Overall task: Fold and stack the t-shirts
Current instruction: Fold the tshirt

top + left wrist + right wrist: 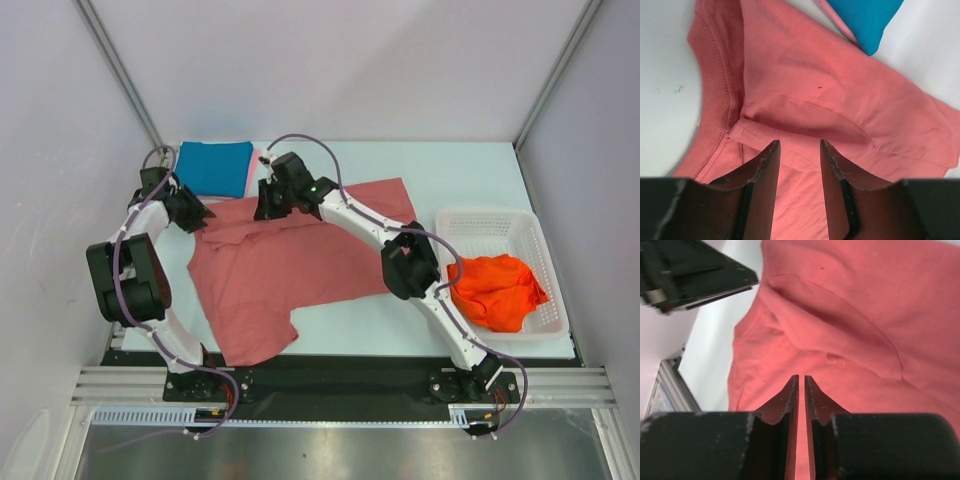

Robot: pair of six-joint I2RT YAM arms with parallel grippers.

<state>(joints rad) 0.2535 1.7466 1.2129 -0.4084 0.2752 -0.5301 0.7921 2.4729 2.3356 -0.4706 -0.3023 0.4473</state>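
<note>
The salmon-red t-shirt (290, 270) lies spread on the worktop (450, 180), running from the middle of the far half down toward the near edge, left of centre. Its far-left portion is turned over onto itself, so a doubled layer shows there. The left pincer (200, 218) is positioned at the shirt's left far corner. In the left wrist view its fingers (771, 165) stand apart, with the collar band and a hemmed fold of the salmon-red t-shirt (840, 100) directly ahead of the tips. The right pincer (262, 208) is positioned over the shirt's far edge, just beside the left one. In the right wrist view its fingers (790, 400) are drawn almost together, leaving only a thin slit. Whether cloth from the salmon-red t-shirt (865, 315) is caught in that slit cannot be told. A folded teal-blue t-shirt (213, 167) sits at the far left corner of the worktop, and a light pink edge (836, 20) shows along its side. A white lattice basket (490, 213) stands against the right edge and holds bunched orange-red t-shirts (495, 290).
</note>
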